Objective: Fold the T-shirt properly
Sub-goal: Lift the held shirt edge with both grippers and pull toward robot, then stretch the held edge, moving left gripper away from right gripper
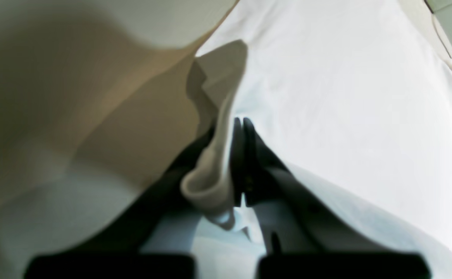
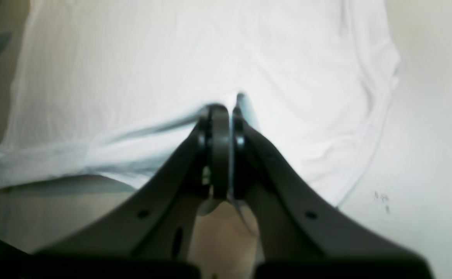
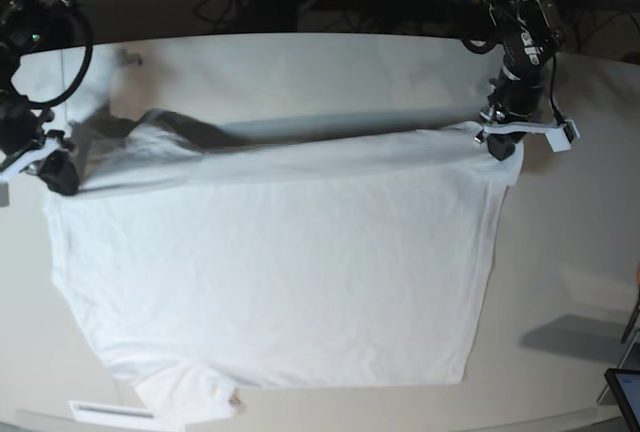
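- Pinching the cloth, the left gripper [image 1: 242, 124] had its jaws closed tight on a bunched, rolled edge of the T-shirt [image 3: 280, 272].
- The right gripper [image 2: 230, 112] likewise had its jaws shut on a thin fold of the same white fabric.
- From the base view, the left gripper [image 3: 500, 144] stood at one far corner of the shirt and the right gripper [image 3: 58, 174] at the other.
- Between the two, the far edge of the shirt was raised off the tabletop [image 3: 300, 72], casting a dark shadow band behind it.
- The rest of the garment lay spread flat on the tabletop, one short sleeve at the near corner.
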You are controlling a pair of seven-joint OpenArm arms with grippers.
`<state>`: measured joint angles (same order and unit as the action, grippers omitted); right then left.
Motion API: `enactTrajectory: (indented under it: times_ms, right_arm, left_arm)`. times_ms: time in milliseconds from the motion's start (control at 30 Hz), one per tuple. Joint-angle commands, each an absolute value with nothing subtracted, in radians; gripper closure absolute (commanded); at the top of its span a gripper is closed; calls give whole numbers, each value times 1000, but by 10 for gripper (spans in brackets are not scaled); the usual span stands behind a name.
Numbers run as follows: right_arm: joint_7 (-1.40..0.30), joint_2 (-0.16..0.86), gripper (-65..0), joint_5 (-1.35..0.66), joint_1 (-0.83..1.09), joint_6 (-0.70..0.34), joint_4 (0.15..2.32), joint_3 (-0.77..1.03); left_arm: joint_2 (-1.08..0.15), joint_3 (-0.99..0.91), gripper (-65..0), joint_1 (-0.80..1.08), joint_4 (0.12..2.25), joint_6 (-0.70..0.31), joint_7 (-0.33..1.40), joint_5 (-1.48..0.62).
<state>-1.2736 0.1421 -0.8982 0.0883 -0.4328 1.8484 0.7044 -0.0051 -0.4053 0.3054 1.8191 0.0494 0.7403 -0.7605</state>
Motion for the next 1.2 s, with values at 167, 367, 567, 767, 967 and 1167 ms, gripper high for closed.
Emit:
enactTrajectory:
  times_ms: [167, 367, 567, 767, 967, 1167]
  right_arm:
    - [-1242, 179, -3, -860, 13, -433, 1790, 644]
    - [-1241, 182, -3, -802, -51, -433, 1738, 642]
    - [-1241, 183, -3, -766, -101, -435, 1675, 605]
    - [-1176, 185, -3, -763, -113, -435, 1621, 550]
    - [-1118, 217, -3, -763, -114, -435, 1555, 515]
    - [-1086, 243, -3, -763, -122, -435, 1523, 516]
  left_arm:
    - [-13, -409, 0, 246, 1771, 82, 717, -762]
    - [-15, -410, 0, 183, 1739, 130, 753, -762]
    - [8, -418, 0, 99, 1678, 137, 828, -762]
    - [16, -418, 0, 62, 1670, 139, 829, -762]
    - [15, -420, 0, 36, 1669, 171, 828, -762]
    - [16, -472, 0, 8, 1626, 171, 829, -762]
